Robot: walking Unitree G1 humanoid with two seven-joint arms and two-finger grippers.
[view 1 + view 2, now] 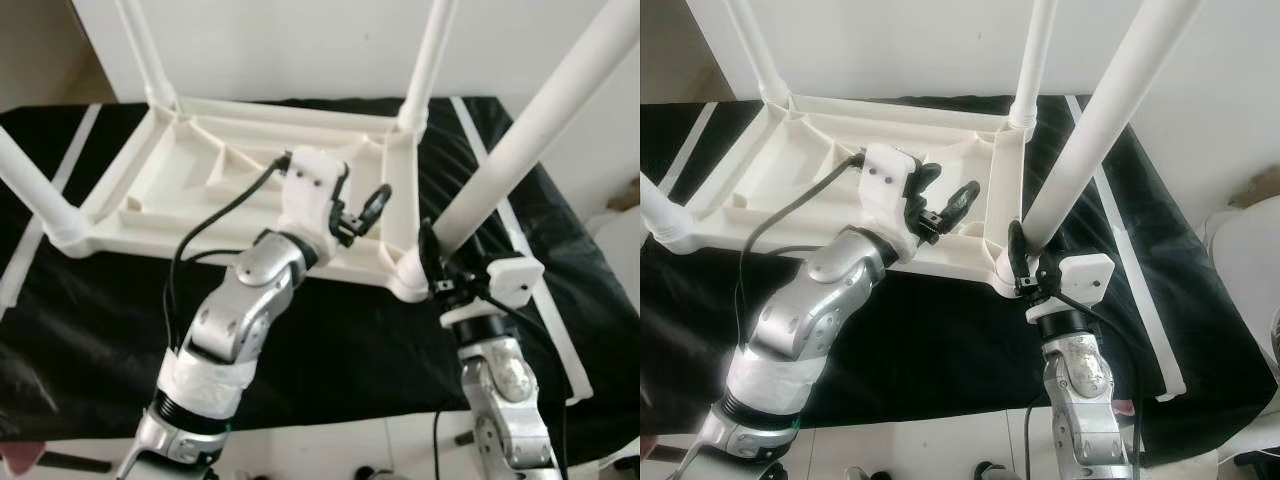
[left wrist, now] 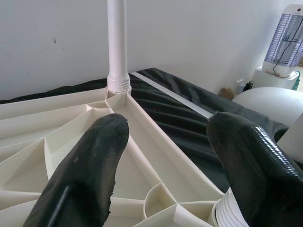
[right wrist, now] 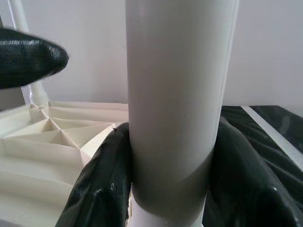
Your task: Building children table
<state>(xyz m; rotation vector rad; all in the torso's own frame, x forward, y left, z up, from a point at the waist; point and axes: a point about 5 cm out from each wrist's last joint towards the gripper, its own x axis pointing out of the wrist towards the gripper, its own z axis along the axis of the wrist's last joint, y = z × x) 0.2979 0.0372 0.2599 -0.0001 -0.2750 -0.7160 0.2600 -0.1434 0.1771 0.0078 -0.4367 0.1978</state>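
White plastic fills the centre of the frame: the table top (image 1: 250,190) lies upside down on a black cloth (image 1: 330,340), ribs up, three legs standing in its corners and the fourth still being fitted. The near right leg (image 1: 530,130) slants up to the upper right of the frame, and the right gripper (image 1: 432,262) clamps it low down, just above the corner socket (image 1: 410,275), one black finger on each side. The left gripper (image 1: 360,212) hovers over the right-hand ribs with its fingers (image 2: 90,165) spread wide, holding nothing.

Risk now: the leg looks to lean, though the wide lens may exaggerate that. If it is only part seated, a twist or push off its axis could cross the thread or pop it out of the socket, and with no hand bracing the top, the whole piece could slide on the cloth.

Room is tight on the right, where the corner sits near the cloth's white stripe (image 1: 520,250) and the edge beyond. Lower centre lies open.
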